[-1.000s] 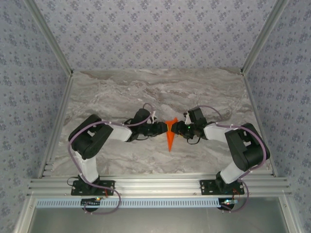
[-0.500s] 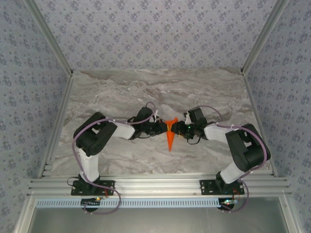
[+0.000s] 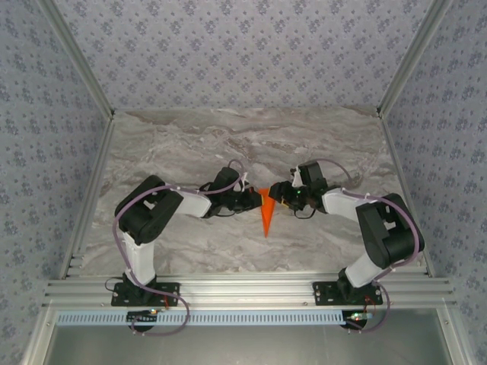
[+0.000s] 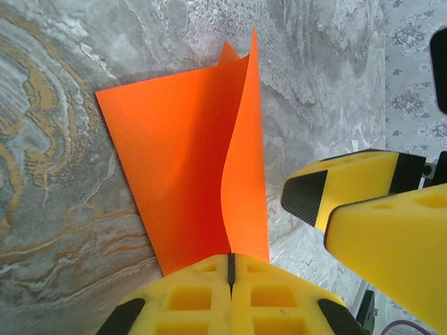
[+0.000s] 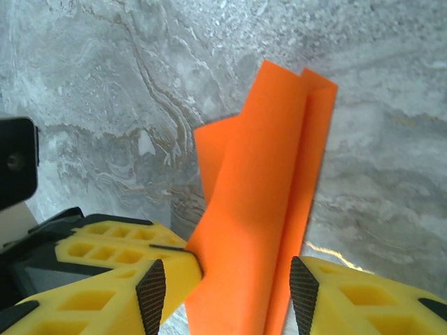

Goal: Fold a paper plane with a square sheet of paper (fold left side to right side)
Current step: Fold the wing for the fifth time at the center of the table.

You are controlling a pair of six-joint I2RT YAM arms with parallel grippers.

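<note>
The left arm (image 3: 152, 217) was bent sharply at the elbow and reached inward low over the table (image 3: 190, 144), its forearm close to level, with the left gripper (image 3: 255, 201) at the middle of the marble top. The right arm (image 3: 384, 228) mirrored it from the other side and brought the right gripper (image 3: 280, 195) nose to nose with its partner, with only a small gap between them.

Between them lay the paper plane (image 3: 265, 215) — a slim orange dart, its wide end up by the grippers and its point aimed at the near edge.

In the left wrist view the left gripper (image 4: 230, 269) was clenched, its yellow fingers pressed together on the near edge of the paper plane (image 4: 181, 167). One flap lay flat on the stone and another stood up with a curl. The right gripper (image 4: 318, 218) sat just beside that raised flap.

In the right wrist view the right gripper (image 5: 227, 289) was released, its pads wide apart, with the paper plane (image 5: 272, 174) showing in the gap. Whether either pad touched it could not be told. The left gripper (image 5: 185, 255) crowded in just beside one pad.

Lilac cables (image 3: 116, 228) looped along both arms.
</note>
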